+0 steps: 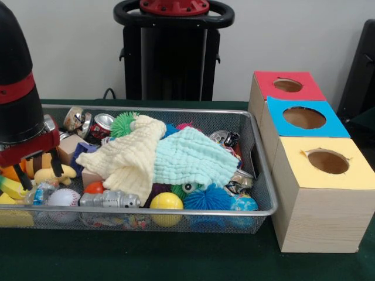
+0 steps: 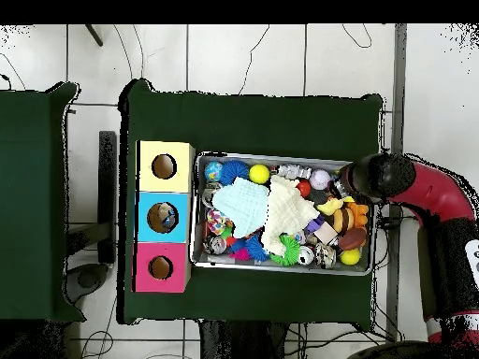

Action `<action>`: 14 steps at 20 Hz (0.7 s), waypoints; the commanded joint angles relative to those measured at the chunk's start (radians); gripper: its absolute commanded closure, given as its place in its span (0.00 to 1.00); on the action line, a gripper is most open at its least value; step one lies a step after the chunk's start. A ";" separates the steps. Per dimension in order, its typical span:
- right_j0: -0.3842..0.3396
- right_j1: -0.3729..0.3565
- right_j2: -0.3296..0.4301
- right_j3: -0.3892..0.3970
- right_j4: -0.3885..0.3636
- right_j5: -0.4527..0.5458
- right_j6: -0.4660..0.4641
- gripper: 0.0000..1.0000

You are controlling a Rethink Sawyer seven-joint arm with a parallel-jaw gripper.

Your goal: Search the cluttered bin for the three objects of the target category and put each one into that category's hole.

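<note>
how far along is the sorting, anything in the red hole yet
Something is already in the blue-topped hole; the red-topped hole shows no toy inside, though its depth is hidden. The bin is still heaped, with a yellow cloth and a pale green cloth covering the middle. The gripper is down at the bin's end among toys; a grasp can't be confirmed. At least one placement appears done.

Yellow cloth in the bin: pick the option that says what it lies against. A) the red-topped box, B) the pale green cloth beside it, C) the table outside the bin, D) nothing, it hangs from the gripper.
B: the yellow cloth lies in the bin on the toys, its edge meeting the pale green cloth; the gripper is off at the bin's end, not holding it.
</note>
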 commanded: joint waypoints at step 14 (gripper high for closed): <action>0.003 0.040 0.074 0.058 0.038 -0.002 -0.059 0.00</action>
